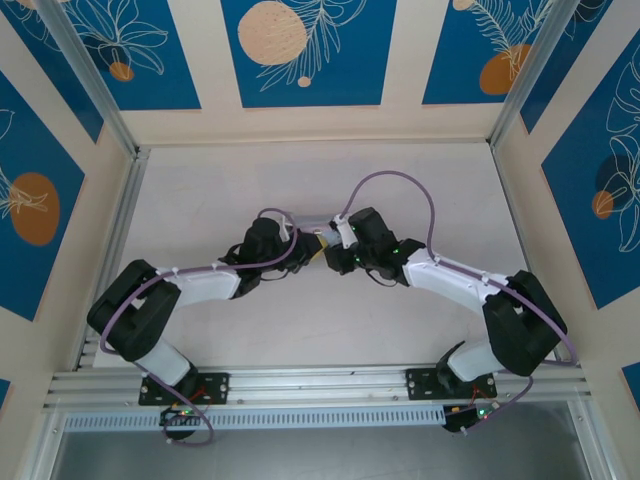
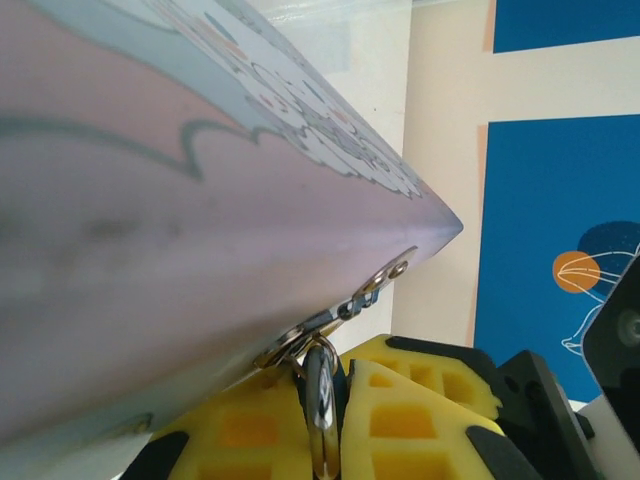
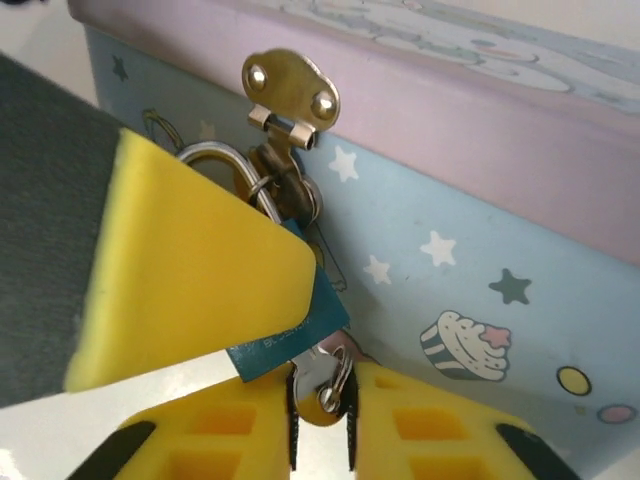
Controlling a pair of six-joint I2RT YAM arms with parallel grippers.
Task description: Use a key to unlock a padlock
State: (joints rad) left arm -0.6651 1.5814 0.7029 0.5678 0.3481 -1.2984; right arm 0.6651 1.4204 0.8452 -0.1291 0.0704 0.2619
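The pastel tin (image 3: 480,230) sits near the middle of the pale surface (image 1: 300,340), and both arms reach in and meet at its front. A brass hasp (image 3: 290,95) hangs from the pink lid down over the blue wall with its stars and cupcake. The padlock (image 3: 318,312) hangs from this hasp by its silver loop, its dark bluish body lying against the tin's wall.

The left pincer (image 2: 338,415) is closed almost fully on the padlock. In the left wrist view the loop stands up in the narrow gap between its yellow pads, just under the hasp (image 2: 385,275) and the tin's edge (image 2: 150,220). From the right wrist, one of its fingers (image 3: 180,270) covers the left part of the padlock's body.

The right pincer (image 3: 322,405) comes from below, opening around the head of the key (image 3: 320,382). The key's shaft points up to the bottom of the padlock. How far it sits inside cannot be told.

From above, the two pincers (image 1: 305,250) (image 1: 337,252) are nearly touching, just beside the tin (image 1: 312,222).
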